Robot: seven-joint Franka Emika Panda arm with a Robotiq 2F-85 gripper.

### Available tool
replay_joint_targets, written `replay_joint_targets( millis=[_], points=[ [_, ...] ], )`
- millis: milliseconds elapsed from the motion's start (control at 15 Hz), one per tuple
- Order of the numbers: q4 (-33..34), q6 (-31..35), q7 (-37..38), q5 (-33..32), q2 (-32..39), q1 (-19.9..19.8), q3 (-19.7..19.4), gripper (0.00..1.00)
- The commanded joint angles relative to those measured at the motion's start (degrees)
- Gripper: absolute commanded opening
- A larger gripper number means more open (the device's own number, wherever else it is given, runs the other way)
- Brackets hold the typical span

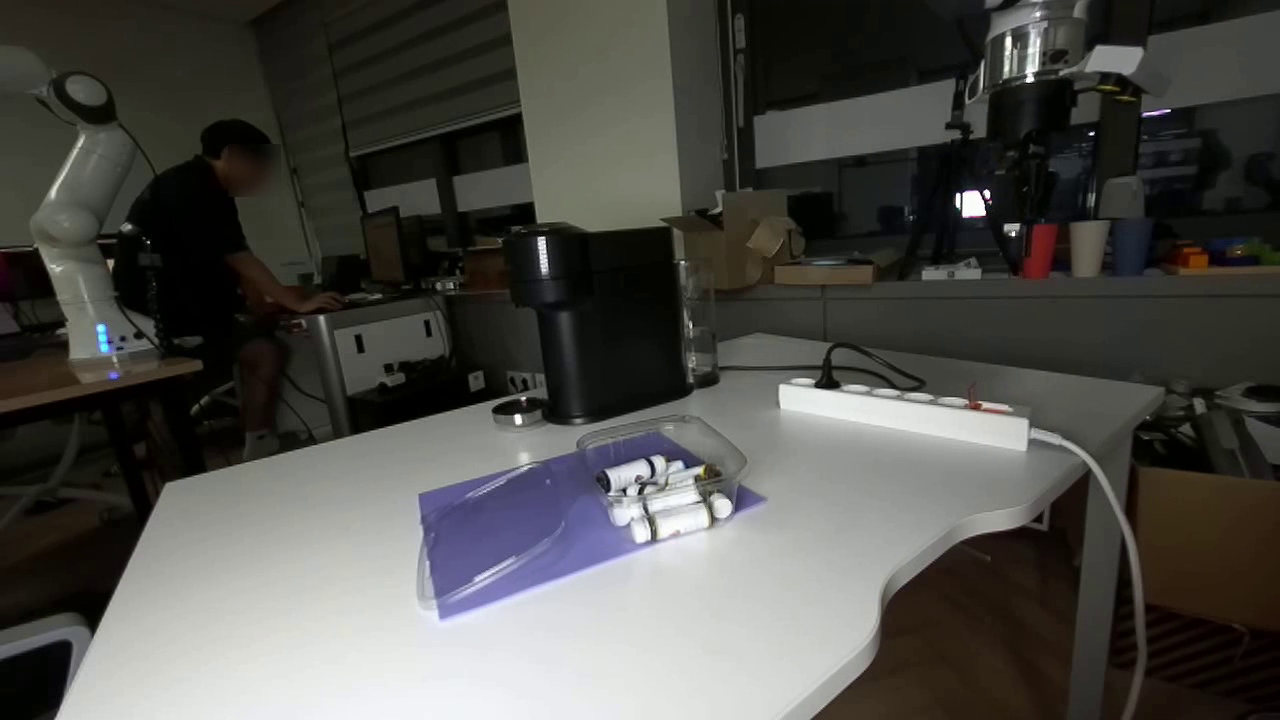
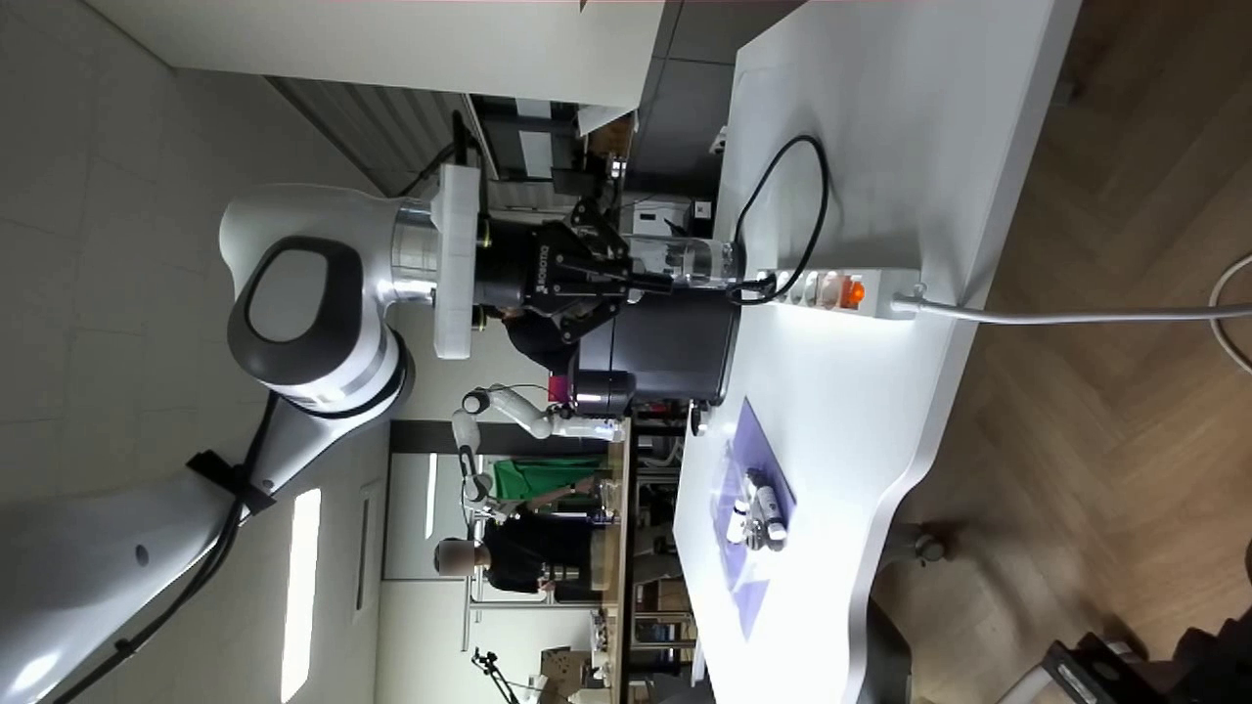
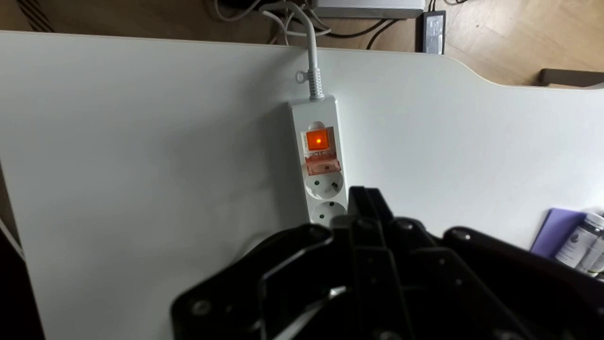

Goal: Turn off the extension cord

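Observation:
The extension cord is a long white power strip (image 1: 905,418) lying on the white table; it also shows in an exterior view (image 2: 888,290) and in the wrist view (image 3: 322,183). Its orange switch (image 3: 317,140) is lit, near the cable end. A clear red cover (image 3: 322,165) is flipped open beside the switch. A thick white cable (image 3: 312,52) runs off the table edge. My gripper (image 3: 367,190) is shut and empty, pointing down. In both exterior views the gripper (image 2: 667,282) (image 1: 1025,190) is above the strip, apart from it. In the wrist view it hides the far sockets.
A black plug (image 1: 827,376) sits in the strip's far socket, with its black cable (image 2: 820,200) looping up. A black coffee machine (image 1: 620,320) stands nearby. A clear tub (image 1: 735,455) of small white bottles is on purple cloth (image 1: 500,560). The table edge (image 3: 188,40) is close to the switch end.

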Motion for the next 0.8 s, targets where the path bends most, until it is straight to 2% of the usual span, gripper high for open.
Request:
replay_joint_targets(
  millis=[0, 200, 733],
  points=[
    [0.3, -0.3, 0.4, -0.6, -0.1, -1.5, 1.6, 0.01],
    [0.5, -0.6, 0.4, -0.6, -0.1, -1.5, 1.6, 0.00],
    [-0.6, 2.3, -17.2, 6.2, 4.2, -8.0, 3.8, 0.00]
  ],
)
